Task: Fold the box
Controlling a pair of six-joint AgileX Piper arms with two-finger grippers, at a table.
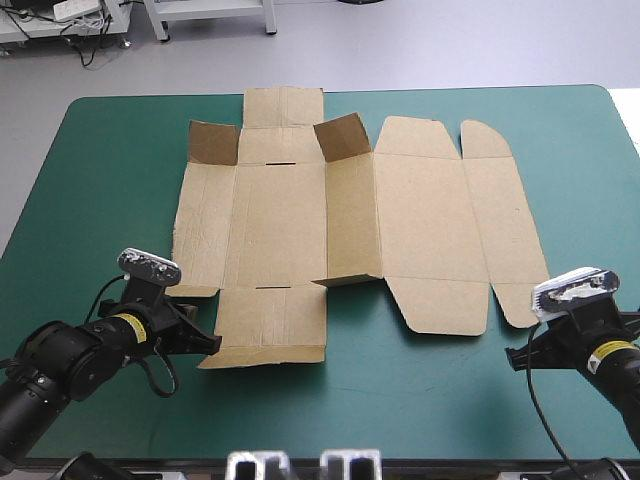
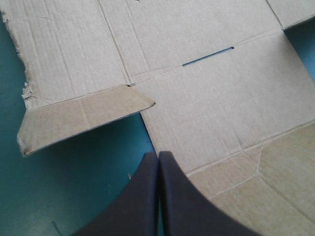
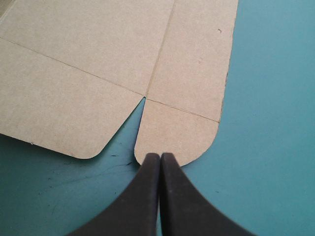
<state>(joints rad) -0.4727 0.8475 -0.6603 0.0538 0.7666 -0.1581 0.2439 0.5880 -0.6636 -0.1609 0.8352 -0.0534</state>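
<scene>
Your left jaws and right jaws are both pinched together, empty, each tip at the near edge of the mostly flat brown box.

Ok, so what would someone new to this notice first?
The box, a big brown cut sheet, lies almost flat across the middle of the teal-green table, with only two small flaps standing up at its far side. The left gripper and the right gripper, both shut, point at its near edge, one toward each end.
</scene>
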